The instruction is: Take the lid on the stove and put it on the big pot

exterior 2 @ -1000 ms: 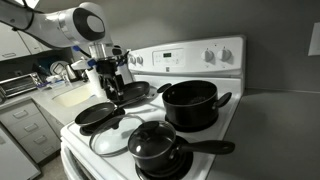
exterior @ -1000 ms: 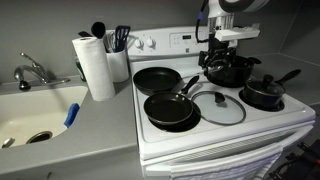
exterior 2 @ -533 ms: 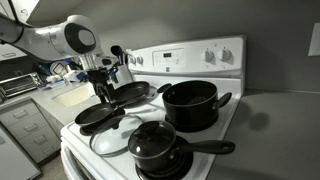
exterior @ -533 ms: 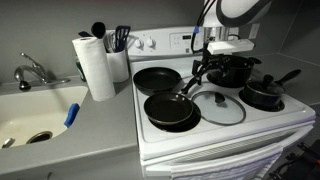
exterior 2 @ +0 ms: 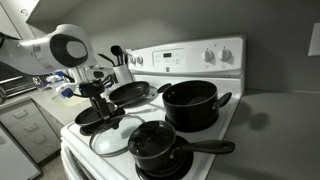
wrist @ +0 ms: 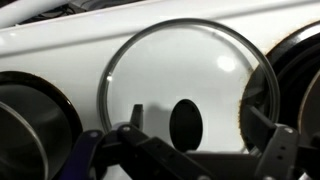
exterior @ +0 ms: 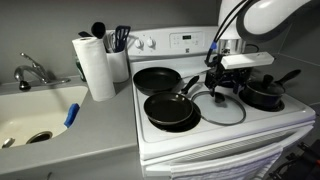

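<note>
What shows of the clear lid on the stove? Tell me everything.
The lid is a round, flat disc of clear glass with a thin metal rim and a small black centre knob. It lies flat on the white stove top, on no pot. The open hand hovers above the knob; contact cannot be told.

Grey wall (exterior: pixel 45 30), sink (exterior: pixel 60 97) (w/ faucet (exterior: pixel 30 70)), grey countertop (exterior: pixel 110 125).

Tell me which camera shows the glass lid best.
Wrist view: the lid fills the frame, rim and black knob clear. Both exterior views show it small, flat on the stove; in an exterior view the saucepan hides part.
</note>
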Robot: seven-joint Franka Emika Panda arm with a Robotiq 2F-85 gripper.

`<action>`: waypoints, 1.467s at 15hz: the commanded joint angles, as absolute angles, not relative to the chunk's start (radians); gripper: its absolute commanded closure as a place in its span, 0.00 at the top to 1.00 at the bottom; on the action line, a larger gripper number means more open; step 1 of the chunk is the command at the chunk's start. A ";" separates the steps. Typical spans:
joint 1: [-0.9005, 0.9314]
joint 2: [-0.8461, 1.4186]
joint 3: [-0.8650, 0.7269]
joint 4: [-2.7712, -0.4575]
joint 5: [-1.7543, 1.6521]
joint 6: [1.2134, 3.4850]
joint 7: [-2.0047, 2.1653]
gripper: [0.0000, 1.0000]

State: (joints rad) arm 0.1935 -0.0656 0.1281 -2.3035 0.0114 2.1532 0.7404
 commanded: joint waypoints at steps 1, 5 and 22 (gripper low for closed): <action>0.172 -0.132 0.142 -2.425 0.012 2.267 0.687 1.00; 0.169 -0.109 0.150 -2.397 0.015 2.242 0.708 1.00; 0.138 -0.096 0.141 -2.396 0.047 2.433 0.493 1.00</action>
State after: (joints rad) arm 0.1423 -0.0697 0.1275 -2.3960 0.0315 2.5027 0.4940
